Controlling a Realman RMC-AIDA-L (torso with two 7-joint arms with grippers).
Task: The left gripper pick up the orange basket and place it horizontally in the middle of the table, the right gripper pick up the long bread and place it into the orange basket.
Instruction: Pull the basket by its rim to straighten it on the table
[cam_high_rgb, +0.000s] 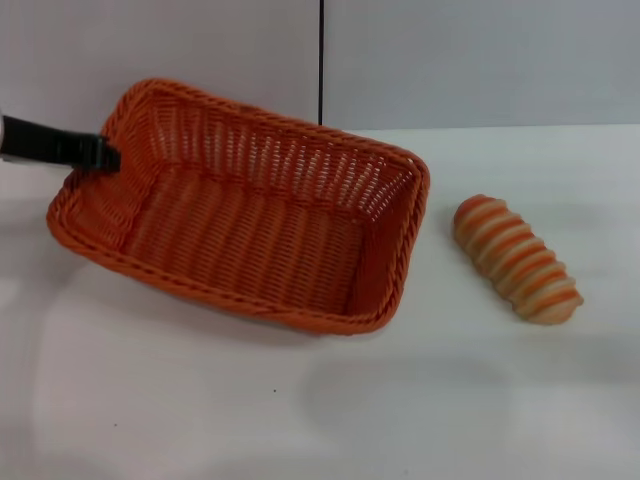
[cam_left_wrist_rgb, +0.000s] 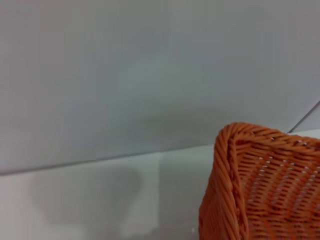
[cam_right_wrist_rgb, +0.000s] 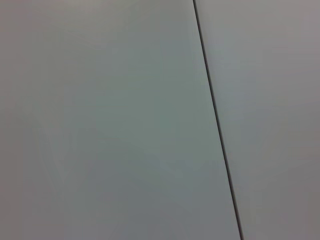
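Observation:
The orange basket (cam_high_rgb: 250, 215) takes up the left and middle of the white table (cam_high_rgb: 300, 410), set at a slant, with its left end looking slightly raised. My left gripper (cam_high_rgb: 100, 152) reaches in from the left edge and is shut on the braided rim at the middle of the basket's left end. The left wrist view shows only a basket corner (cam_left_wrist_rgb: 250, 190), the wall and some white tabletop. The long bread (cam_high_rgb: 517, 259), tan with orange and cream stripes, lies on the table to the right of the basket, apart from it. My right gripper is out of view.
A grey wall with a dark vertical seam (cam_high_rgb: 321, 60) stands behind the table. The right wrist view shows only this wall and seam (cam_right_wrist_rgb: 215, 120). Bare tabletop spreads in front of the basket and around the bread.

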